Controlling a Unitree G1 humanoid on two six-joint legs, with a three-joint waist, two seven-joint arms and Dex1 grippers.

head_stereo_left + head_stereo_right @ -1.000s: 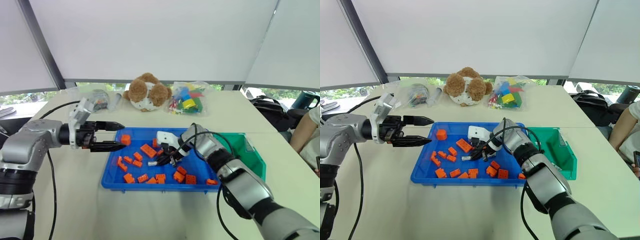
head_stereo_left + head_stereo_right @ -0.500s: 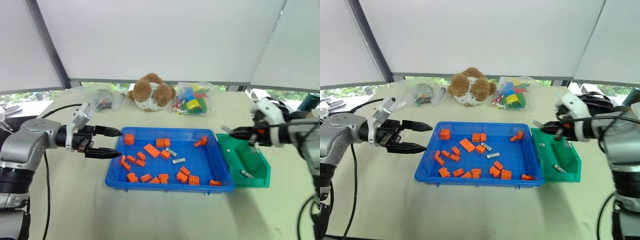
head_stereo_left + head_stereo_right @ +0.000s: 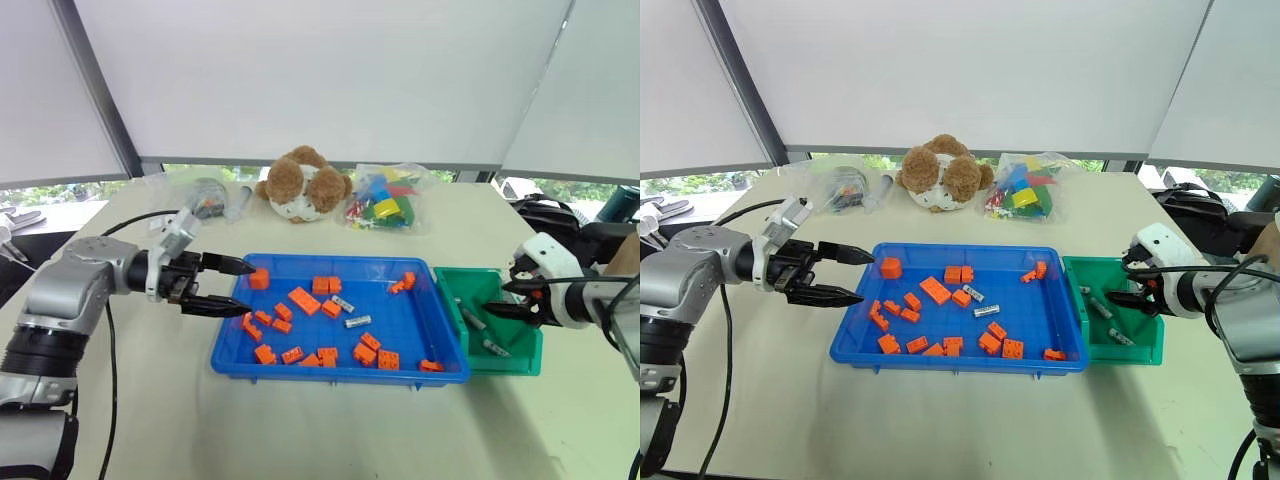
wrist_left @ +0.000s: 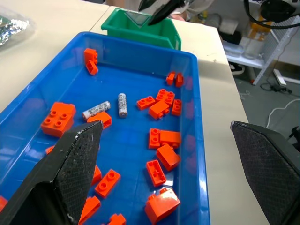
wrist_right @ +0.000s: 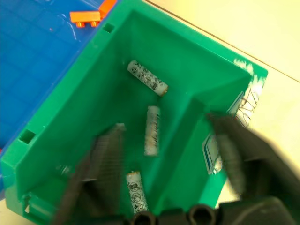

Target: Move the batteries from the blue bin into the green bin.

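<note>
Counting three batteries (image 5: 152, 130), green bin (image 5: 70, 117)

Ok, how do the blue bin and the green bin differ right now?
The blue bin is wide and shallow; the green bin is smaller and deeper. The blue one holds many orange bricks and two batteries; the green one holds three batteries, no bricks. Both are rectangular plastic, standing side by side on the table.
</note>
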